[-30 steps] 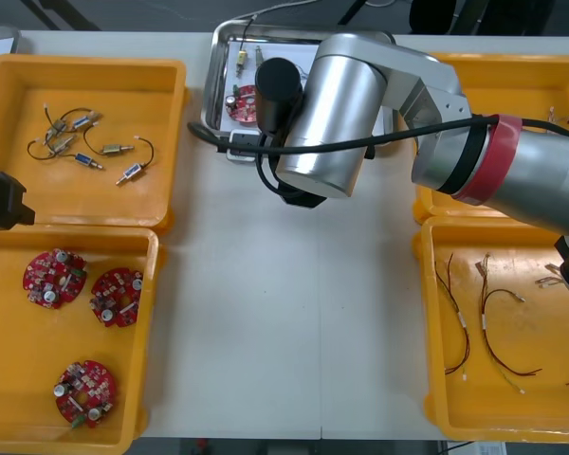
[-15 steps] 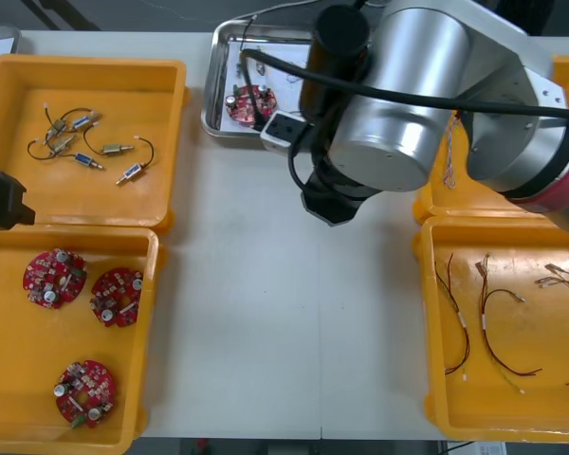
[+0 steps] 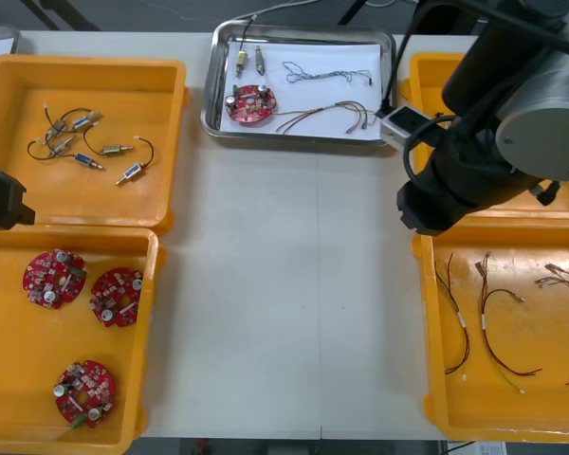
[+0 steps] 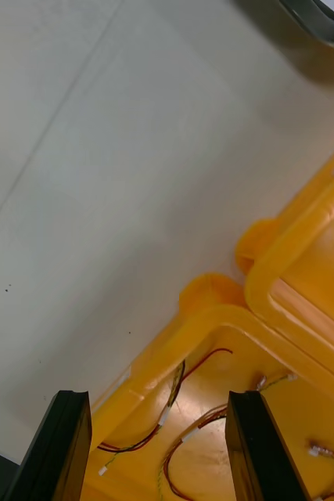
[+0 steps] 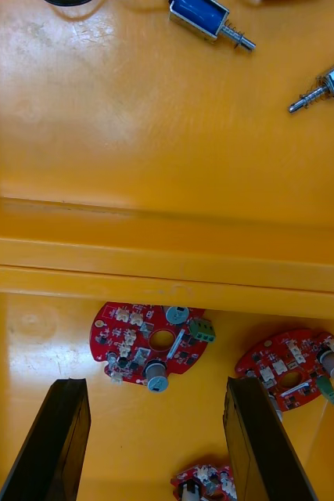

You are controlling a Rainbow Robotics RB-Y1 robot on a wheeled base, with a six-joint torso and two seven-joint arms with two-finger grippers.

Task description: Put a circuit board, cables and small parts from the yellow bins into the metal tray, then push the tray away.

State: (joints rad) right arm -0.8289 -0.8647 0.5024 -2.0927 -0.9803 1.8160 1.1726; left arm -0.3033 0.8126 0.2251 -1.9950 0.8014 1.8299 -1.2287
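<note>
The tray [image 3: 211, 106] sits at the far edge of the desk [image 3: 284, 303], between the bins on either side. It is shiny at the rim and white inside.

In the front view, a round red board [image 3: 250, 103] lies in the tray near its left end. Two small metal parts [image 3: 249, 60] lie just beyond the board. A blue and white cable [image 3: 330, 72] lies loosely toward the far rim, and a red and yellow cable [image 3: 324, 115] runs from beside the board along the near rim. The right arm [image 3: 512, 123] hangs over the inner edge of the right bins, well apart from the tray's contents.

The right wrist view shows the right claw [image 4: 157, 401] spread wide with nothing between its fingers. It hovers over the inner corner of the right near bin [image 4: 213, 317], above a few thin red wires [image 4: 194, 372]. Bare desk lies beside the bin, and a dark sliver of the tray's rim shows far beyond the fingers.

The left wrist view shows the left claw [image 5: 155, 387], also spread and empty. It is parked above the wall between the two left bins. One spare board [image 5: 151, 344] lies just beyond its fingers in the left near bin [image 5: 26, 438], with another beside it. Blue-bodied parts [image 5: 206, 17] lie in the left far bin [image 5: 96, 141].
</note>
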